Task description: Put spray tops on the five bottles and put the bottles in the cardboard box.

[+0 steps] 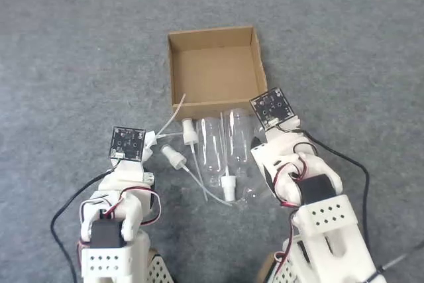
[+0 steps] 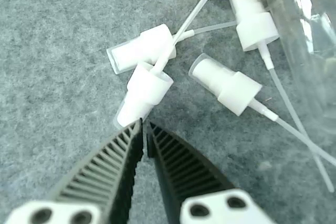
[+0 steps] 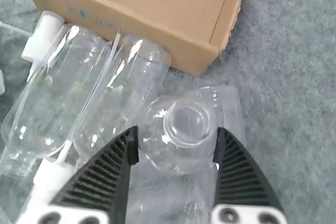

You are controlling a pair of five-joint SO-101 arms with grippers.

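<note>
Right hand (image 3: pixel 176 135): fingers partly closed, one on each side of a clear bottle (image 3: pixel 181 124); they prob touch it. The bottle lies dead ahead of the hand and end-on to it. Its long axis runs approx away from the wrist, not across the gap. The end facing the hand is prob the open neck, but the clear plastic makes that hard to call. Off to one side, a second bottle (image 3: pixel 123 93) and a third bottle (image 3: pixel 58 77) lie side by side, their far ends close to the cardboard box (image 3: pixel 131 27), which sits beyond them all.

Left hand (image 2: pixel 145 125): fingers all but together, nothing btwn them. The tips sit just short of the nearest spray top (image 2: pixel 144 90), cap end toward the hand & dip tube pointing away. Another spray top (image 2: pixel 231 85) lies farther out on the desk (image 2: pixel 52 77).

Judgement: right hand is nearer a bottle, left nearer a top. Gripping across the bottle's width looks workable w/o re-aiming.
</note>
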